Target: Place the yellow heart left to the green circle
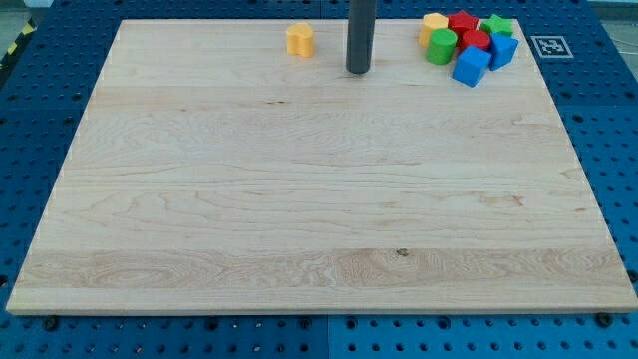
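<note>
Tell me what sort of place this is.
Probably a robotics lab test bench, not a home. A plain wooden board lies on a blue perforated table, a printed marker tag sits beside it, and my tip stands between a lone yellow heart and clustered toy blocks.

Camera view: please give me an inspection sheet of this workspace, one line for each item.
Surface: pale wooden board, flat, lying on a blue perforated base.
Job's things: yellow heart stands alone near the view's top, left of my tip. Green circle sits at the left edge of the cluster at the view's top right.
Clutter: packed around the green circle are a second yellow block, two red blocks, a green star and two blue blocks.
Tip: my tip rests between the yellow heart and the cluster, touching neither.
Cables: nothing seen.
Surroundings: a black and white marker tag on the base; yellow-black tape at the view's top left.
</note>
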